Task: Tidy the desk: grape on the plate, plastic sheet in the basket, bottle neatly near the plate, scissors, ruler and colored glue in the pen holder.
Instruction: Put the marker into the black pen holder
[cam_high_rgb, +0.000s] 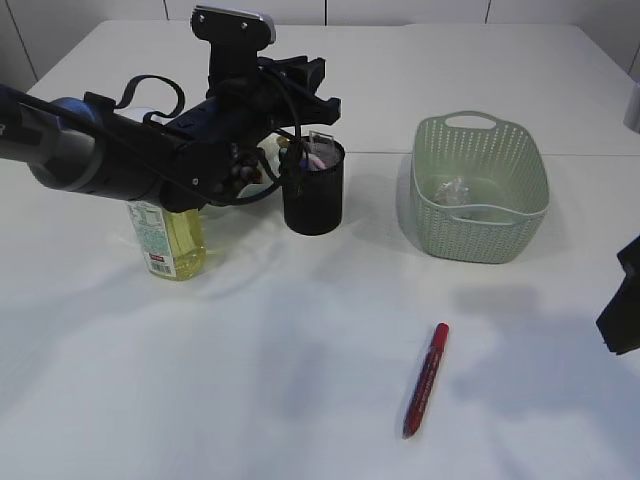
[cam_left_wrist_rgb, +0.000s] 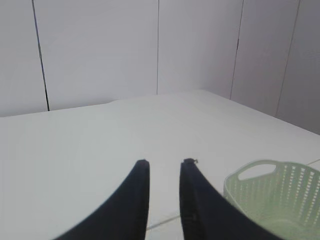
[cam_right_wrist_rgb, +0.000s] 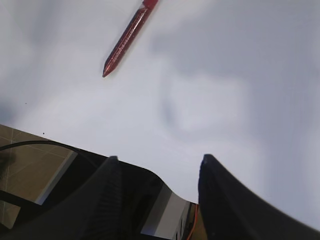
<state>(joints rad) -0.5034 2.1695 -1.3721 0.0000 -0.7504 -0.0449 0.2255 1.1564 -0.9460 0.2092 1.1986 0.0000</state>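
- Lying on the white table (cam_high_rgb: 250, 400), the red glue pen (cam_high_rgb: 425, 380) sits well apart from both grippers.
- Left gripper (cam_left_wrist_rgb: 165, 162) above the black pen holder (cam_high_rgb: 314, 190), fingers apart, empty.
- Right gripper (cam_right_wrist_rgb: 157, 159) spread open, empty.

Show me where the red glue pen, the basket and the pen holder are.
red glue pen (cam_high_rgb: 425, 380), exterior view, middle of barrel
basket (cam_high_rgb: 482, 238), exterior view, front wall
pen holder (cam_high_rgb: 314, 200), exterior view, front side

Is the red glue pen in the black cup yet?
No. The glue pen lies flat on the table, far from the cup.

Red glue pen (cam_right_wrist_rgb: 129, 36) beyond open-fingered tool (cam_right_wrist_rgb: 159, 161)
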